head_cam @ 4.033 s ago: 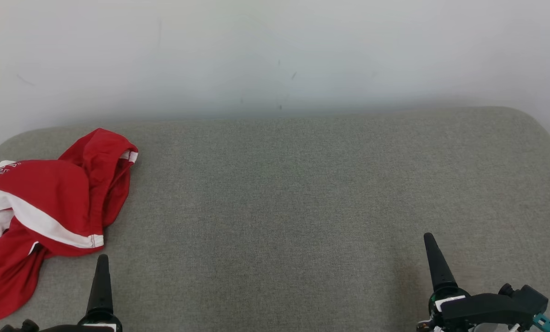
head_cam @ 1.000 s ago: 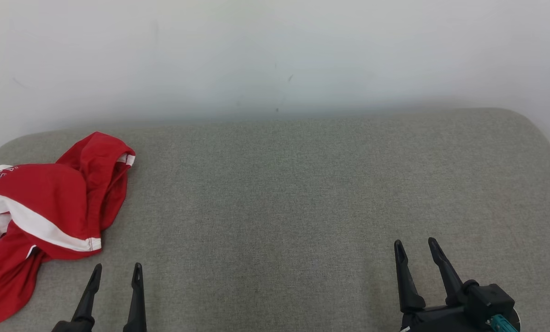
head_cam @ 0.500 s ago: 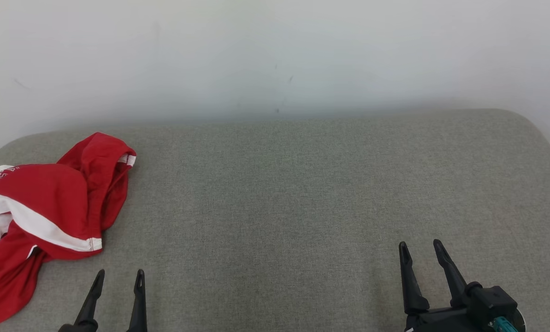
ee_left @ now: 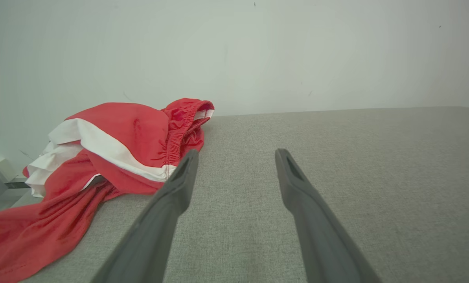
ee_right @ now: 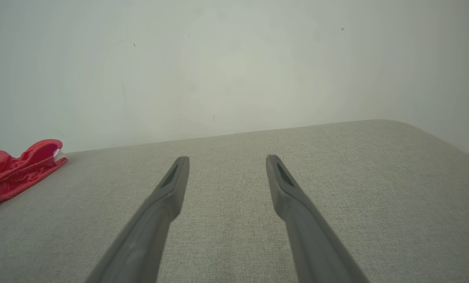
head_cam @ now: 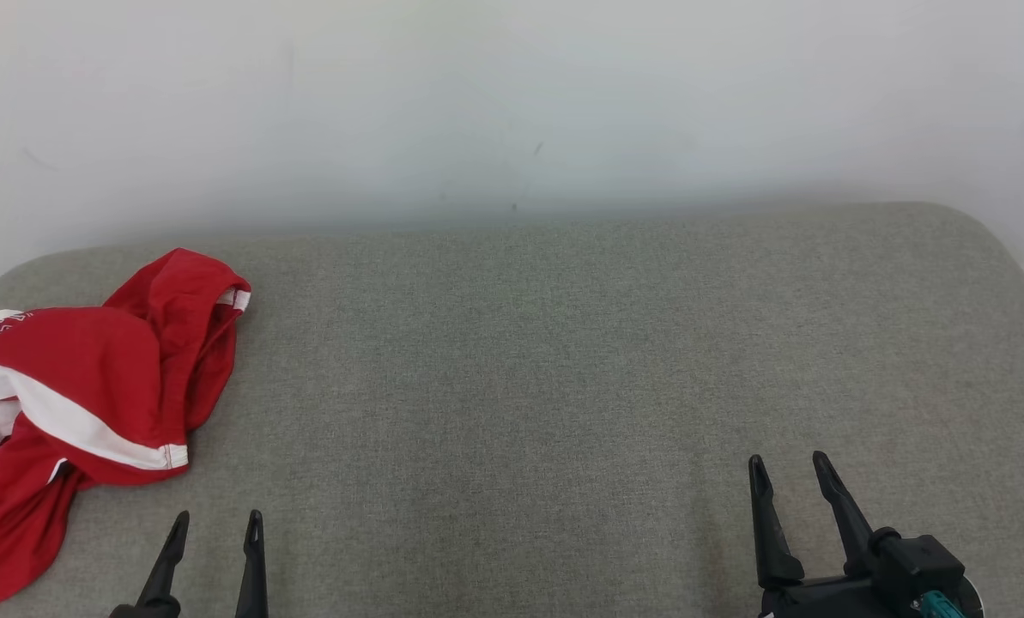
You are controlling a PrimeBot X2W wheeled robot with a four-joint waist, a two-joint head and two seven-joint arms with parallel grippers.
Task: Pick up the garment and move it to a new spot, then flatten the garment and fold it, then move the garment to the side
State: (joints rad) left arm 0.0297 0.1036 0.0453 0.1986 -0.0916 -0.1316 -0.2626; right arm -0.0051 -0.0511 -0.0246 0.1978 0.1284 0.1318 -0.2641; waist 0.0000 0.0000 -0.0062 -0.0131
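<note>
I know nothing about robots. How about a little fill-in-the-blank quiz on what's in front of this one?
1. The crumpled garment is mostly ____ with white bands.
2. It lies on the grey surface, toward the robot's ____ side.
3. The left gripper and right gripper both stand ____, holding nothing.
Missing words: red; left; open.

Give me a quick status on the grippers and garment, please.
Left gripper open, empty. Right gripper open, empty. Red garment crumpled at left edge, untouched. Nothing in the way.
</note>
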